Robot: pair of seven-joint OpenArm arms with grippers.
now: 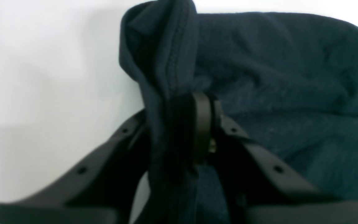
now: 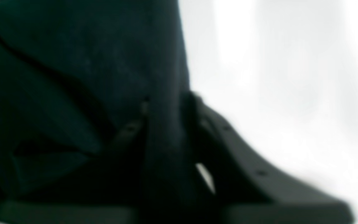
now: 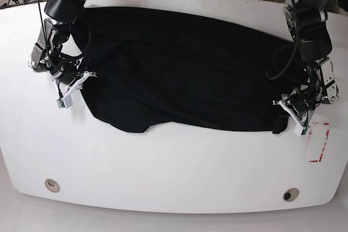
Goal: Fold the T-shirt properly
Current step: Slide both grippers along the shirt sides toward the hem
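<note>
Bare white table [image 3: 163,172] nearest the base camera, with two round holes near the front edge and red tape marks at the right corner. Behind it, T-shirt [image 3: 185,69] spread wide across the middle of the table, mostly flat, front edge wavy with a lobe sagging forward at lower left. No fold visible yet, so judged at the very start: grasp done at both side edges, all folds left. Left gripper [image 1: 182,124] pinched on a bunched, stitched edge of the cloth, jaws narrow with the fabric standing up between them; rest of the shirt rumpled off to the side in that wrist view. Right gripper [image 2: 166,130] also clamped on cloth, a dark fold running down between the closed jaws; view blurred, hem or sleeve not distinguishable. From the base view: left gripper at the shirt's right edge near the front corner, just beside the red tape, arm coming down from the back right, forearm steep, wrist bent low to the table. Right gripper at the shirt's left edge, about mid-depth, arm coming down from the back left corner, elbow tucked, wrist close to the surface. Both hands well apart, one at each side of the shirt, not level with each other: left one nearer the front than the right. Likely next need: lift both edges together and carry them over; uneven grasp heights could give a skewed fold.
</note>
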